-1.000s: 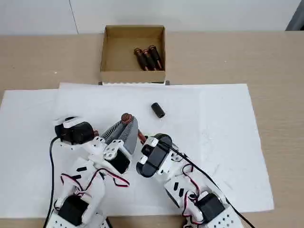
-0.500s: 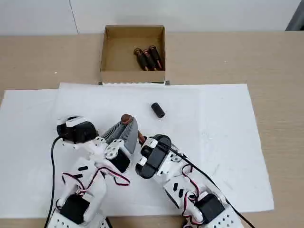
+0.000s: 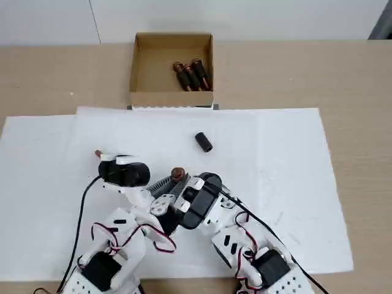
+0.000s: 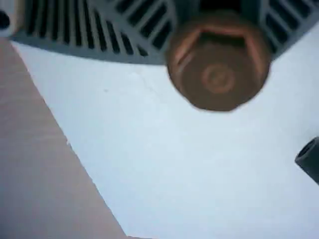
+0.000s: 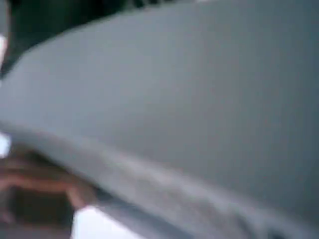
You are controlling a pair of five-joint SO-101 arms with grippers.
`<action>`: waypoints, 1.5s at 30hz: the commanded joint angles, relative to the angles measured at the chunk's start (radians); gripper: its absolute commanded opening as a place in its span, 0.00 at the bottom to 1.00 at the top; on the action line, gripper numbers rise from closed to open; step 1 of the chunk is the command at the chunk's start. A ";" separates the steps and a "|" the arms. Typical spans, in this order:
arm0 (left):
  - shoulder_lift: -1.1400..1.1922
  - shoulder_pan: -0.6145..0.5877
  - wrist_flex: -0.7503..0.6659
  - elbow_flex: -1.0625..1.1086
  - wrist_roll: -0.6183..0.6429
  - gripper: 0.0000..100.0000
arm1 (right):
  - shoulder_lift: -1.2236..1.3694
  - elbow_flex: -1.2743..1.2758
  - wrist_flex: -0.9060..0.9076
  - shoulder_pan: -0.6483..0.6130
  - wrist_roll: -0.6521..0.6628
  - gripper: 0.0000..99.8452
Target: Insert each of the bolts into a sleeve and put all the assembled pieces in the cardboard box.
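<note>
High view, starting at the left: my left gripper is low over the white paper sheet. It is clamped on a bolt, whose copper head faces up toward the camera. In the left wrist view the head sits wedged against the grey ribbed fingers, with the paper behind it and a strip of wooden table along one side.

Further back on that table, past the paper's far edge, stands the cardboard box. Three assembled pieces lie side by side in its right half, toward the near wall.

Just right of the bolt, my right gripper is pressed up close to the left one. Its black wrist housing covers the fingers from above, so I cannot tell whether they are wide or narrow. The right wrist view gives me a blurred grey surface very close to the lens and a copper-brown smudge at its edge, too blurred to identify.

A little further right, a loose black sleeve lies on its side on the paper. It is between the grippers and the box and touches neither.
</note>
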 commanded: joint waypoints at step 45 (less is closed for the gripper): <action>-0.006 -0.575 0.071 0.025 -0.655 0.01 | -0.013 -0.018 0.125 0.311 -0.190 0.00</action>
